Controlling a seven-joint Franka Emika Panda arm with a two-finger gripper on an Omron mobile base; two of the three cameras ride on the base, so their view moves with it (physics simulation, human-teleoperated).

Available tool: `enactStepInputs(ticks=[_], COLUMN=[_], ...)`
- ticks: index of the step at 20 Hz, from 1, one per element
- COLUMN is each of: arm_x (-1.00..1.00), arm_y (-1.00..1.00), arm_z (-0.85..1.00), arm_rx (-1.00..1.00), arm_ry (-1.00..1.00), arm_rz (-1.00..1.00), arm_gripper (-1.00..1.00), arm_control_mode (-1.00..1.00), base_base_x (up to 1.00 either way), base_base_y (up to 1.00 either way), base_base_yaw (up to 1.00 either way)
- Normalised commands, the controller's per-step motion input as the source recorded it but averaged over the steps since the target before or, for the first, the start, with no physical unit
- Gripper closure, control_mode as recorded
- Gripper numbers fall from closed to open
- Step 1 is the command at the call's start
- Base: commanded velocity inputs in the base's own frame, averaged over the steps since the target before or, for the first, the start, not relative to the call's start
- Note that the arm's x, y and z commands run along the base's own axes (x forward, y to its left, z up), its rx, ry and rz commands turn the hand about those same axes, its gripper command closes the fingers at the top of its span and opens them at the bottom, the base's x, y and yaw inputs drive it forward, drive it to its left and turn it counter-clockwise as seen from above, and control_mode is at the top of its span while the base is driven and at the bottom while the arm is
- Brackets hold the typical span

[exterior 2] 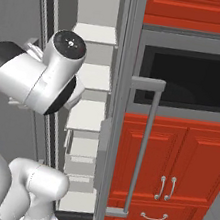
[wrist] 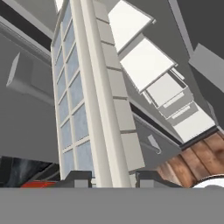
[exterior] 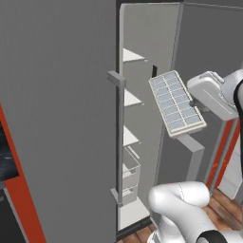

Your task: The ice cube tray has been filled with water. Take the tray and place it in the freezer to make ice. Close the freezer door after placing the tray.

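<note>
The ice cube tray (exterior: 175,102) hangs in the air, tilted steeply, its grid of cells facing the left base camera. My gripper (exterior: 195,103) is shut on its right-hand long edge. In the hand view the tray (wrist: 98,87) rises edge-on from between my fingertips (wrist: 76,177), and the water (wrist: 72,109) shows as a pale blue sheen in the cells. The tray is just in front of the freezer (exterior: 133,99), level with its upper white shelves (exterior 2: 92,73). The freezer door (exterior: 57,118) stands wide open on the right; the door on the left with the bar handle (exterior: 119,137) is shut.
The plain grey door (exterior: 209,52) to the right of the opening is the open freezer door, and a block on its inner face juts out below the tray. Clear drawers (exterior: 130,175) fill the freezer's lower part. A black-fronted microwave (exterior 2: 188,77) and red cabinets (exterior 2: 175,158) lie to the right.
</note>
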Motion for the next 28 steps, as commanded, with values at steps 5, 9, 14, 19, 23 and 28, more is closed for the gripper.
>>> enactStepInputs(ticks=[5, 9, 14, 19, 23, 28], arm_x=[-0.04, -0.07, 0.07, 0.07, 0.06, 0.34], arm_y=[0.00, 0.02, 0.06, 0.06, 0.00, -0.04], arm_z=[0.00, 0.00, 0.15, 0.59, 0.69, 0.24], arm_rx=[-0.13, -0.21, -0.20, -0.14, -0.02, 0.00], arm_ry=[-0.07, -0.07, -0.01, 0.02, 0.11, 0.17], arm_rz=[0.00, -0.11, -0.17, -0.17, -0.04, 0.06], arm_gripper=[1.00, 1.00, 1.00, 1.00, 1.00, 1.00], arm_control_mode=[-1.00, -1.00, -1.00, -1.00, -1.00, -1.00], base_base_x=[0.00, 0.00, 0.00, 0.00, 0.00, 0.00], base_base_y=[0.00, 0.00, 0.00, 0.00, 0.00, 0.00], base_base_yaw=[0.00, 0.00, 0.00, 0.00, 0.00, 0.00])
